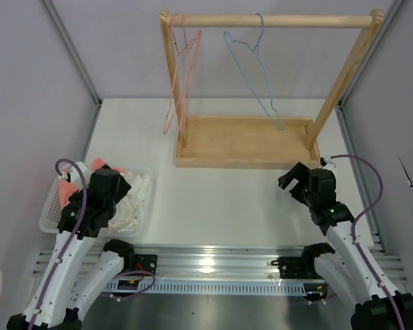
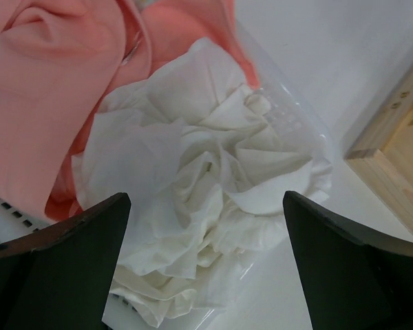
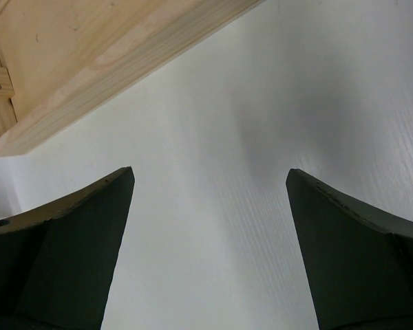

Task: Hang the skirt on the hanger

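Observation:
The white crinkled skirt (image 2: 199,185) lies bunched in a clear basket (image 1: 144,180) at the left, also seen as the skirt (image 1: 132,199) from above. My left gripper (image 2: 206,227) hovers open just above the skirt, nothing between its fingers; from above the left gripper (image 1: 96,206) sits over the basket. The light-blue hanger (image 1: 258,75) hangs from the wooden rail at the back. My right gripper (image 3: 210,199) is open over bare table, near the rack's base; the top view shows the right gripper (image 1: 297,180) right of centre.
Salmon-pink cloth (image 2: 48,96) lies in the basket beside the skirt. A pink wire hanger (image 1: 181,75) hangs at the rail's left end. The wooden rack (image 1: 248,148) stands at the back with a tray-like base (image 3: 89,62). White walls enclose the table.

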